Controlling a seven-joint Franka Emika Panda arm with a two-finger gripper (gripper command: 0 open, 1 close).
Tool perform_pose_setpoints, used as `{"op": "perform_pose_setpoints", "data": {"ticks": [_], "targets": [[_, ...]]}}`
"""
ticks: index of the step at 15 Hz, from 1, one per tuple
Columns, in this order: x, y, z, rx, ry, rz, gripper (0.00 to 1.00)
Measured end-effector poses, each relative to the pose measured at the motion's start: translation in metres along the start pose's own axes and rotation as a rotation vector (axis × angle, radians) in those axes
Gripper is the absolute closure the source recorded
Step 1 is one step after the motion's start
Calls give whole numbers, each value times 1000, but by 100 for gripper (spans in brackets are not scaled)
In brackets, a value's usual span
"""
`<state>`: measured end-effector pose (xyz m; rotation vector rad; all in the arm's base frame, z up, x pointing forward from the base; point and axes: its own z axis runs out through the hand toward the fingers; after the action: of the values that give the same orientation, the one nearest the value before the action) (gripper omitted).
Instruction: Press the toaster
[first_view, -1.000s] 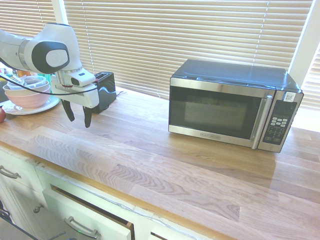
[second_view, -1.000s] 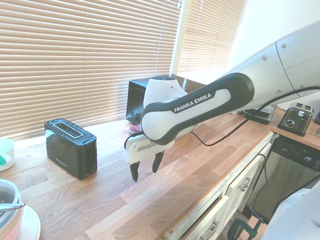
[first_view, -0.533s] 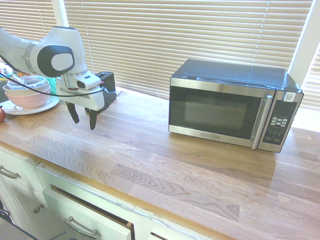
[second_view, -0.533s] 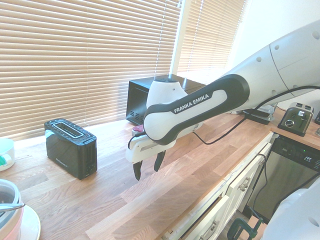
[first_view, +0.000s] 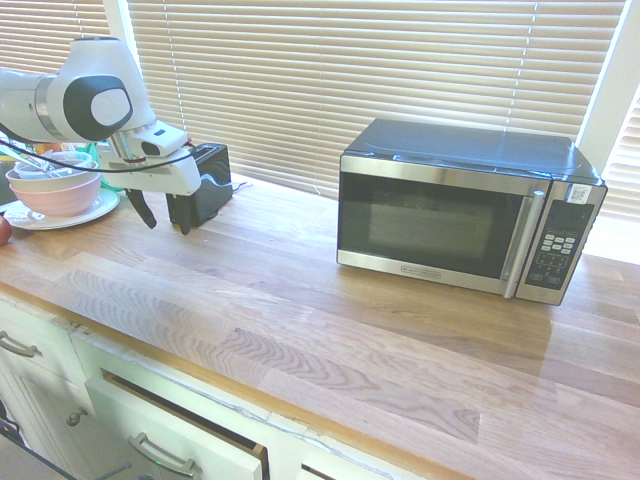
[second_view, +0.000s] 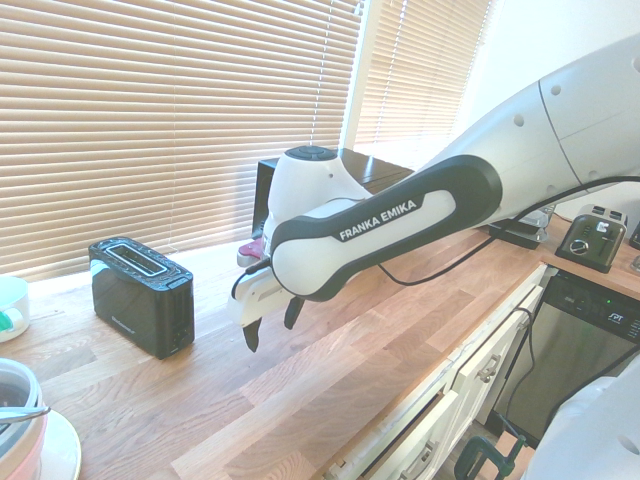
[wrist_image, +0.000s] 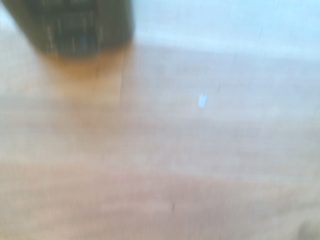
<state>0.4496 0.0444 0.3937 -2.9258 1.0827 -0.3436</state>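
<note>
Overlapping the toaster (first_view: 208, 188) only in first exterior view, open jaws

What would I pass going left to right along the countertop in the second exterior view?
Pink bowl → black toaster with the long top slot → open gripper → silver-and-black toaster on the far counter.
</note>
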Motion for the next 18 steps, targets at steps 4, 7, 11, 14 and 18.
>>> {"op": "perform_pose_setpoints", "data": {"ticks": [4, 7, 11, 14, 18], "targets": [[8, -12, -16, 40, 50, -30, 100], [9, -28, -30, 73, 92, -68, 100], [9, -43, -33, 110, 136, -105, 100], [7, -54, -31, 128, 176, -154, 100], [0, -80, -38, 140, 227, -225, 100]]}}
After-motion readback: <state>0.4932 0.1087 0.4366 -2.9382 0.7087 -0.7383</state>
